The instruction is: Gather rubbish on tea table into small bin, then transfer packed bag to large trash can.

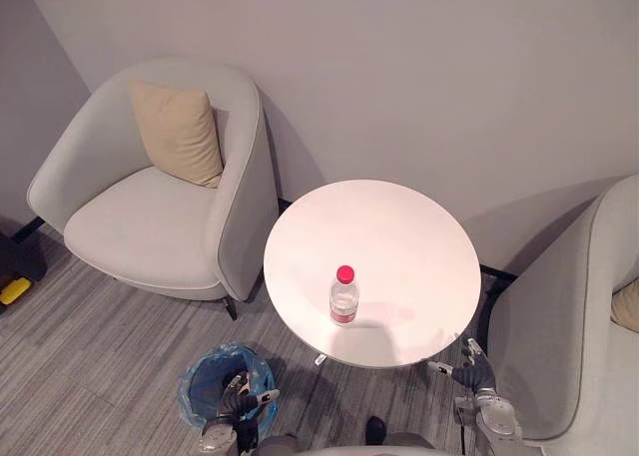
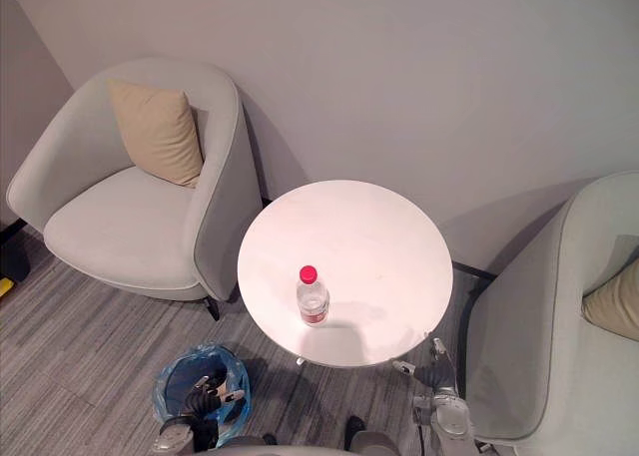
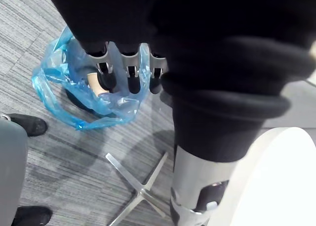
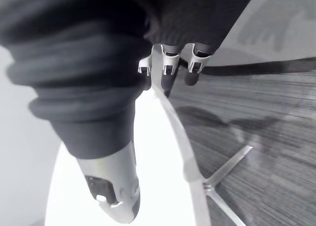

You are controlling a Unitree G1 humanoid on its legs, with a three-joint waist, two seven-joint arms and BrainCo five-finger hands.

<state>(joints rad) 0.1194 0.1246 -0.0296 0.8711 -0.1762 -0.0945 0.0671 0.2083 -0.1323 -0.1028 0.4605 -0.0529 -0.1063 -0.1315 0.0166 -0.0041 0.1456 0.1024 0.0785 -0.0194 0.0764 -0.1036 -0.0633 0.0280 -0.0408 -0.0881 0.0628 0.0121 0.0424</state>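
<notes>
My left robot hand (image 1: pixel 238 404) hangs open over the blue-lined bin (image 1: pixel 198 386), my right robot hand (image 1: pixel 473 376) open beside the desk (image 1: pixel 399 231), so I should grip the upright bottle (image 1: pixel 343 298) near its front edge squarely round the middle.

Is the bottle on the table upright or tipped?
Upright: the bottle stands on its base on the round table, red cap on top.

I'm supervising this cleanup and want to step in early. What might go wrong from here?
1. The bottle stands upright near the front edge of the table; a sideways touch from the right hand, low beside the rim, may tip it off.
2. The left hand hangs over the small bin, whose blue bag sits loose; rising, it may snag the bag.
</notes>
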